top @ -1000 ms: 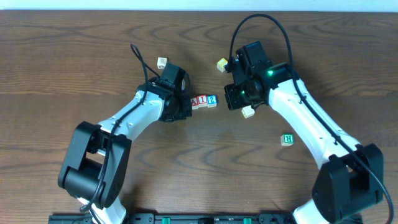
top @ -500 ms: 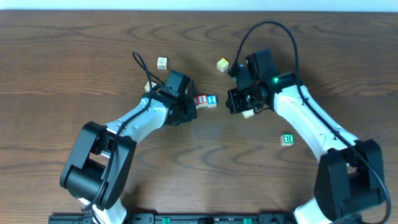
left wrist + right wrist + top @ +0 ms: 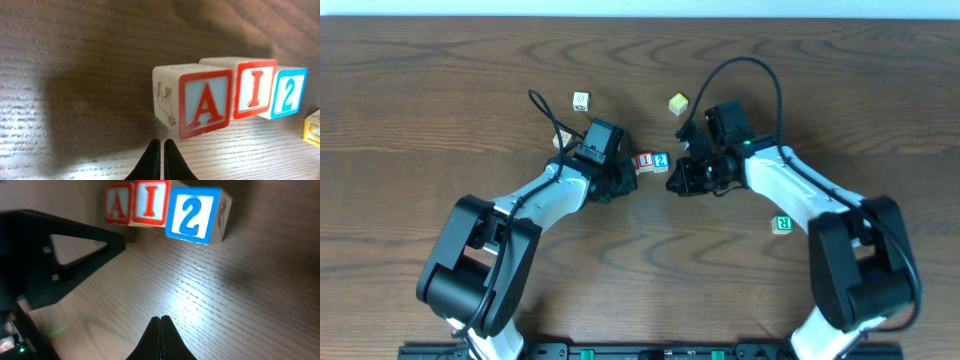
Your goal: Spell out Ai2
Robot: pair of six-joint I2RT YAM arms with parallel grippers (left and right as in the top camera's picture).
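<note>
Left pincer [image 3: 161,150], right pincer [image 3: 160,325] both closed, empty; row of small painted wooden A-I-2 cubes [image 3: 255,90] looks light, rigid. Pinch flat opposite sides.

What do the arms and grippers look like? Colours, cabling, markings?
Both arms alike: white link shells, left arm, right arm, with bulky black joints and bases. A thin black cable loops off each wrist. The left gripper and right gripper have black, tapered fingers. No markings legible; a green light glows on the right wrist.
</note>
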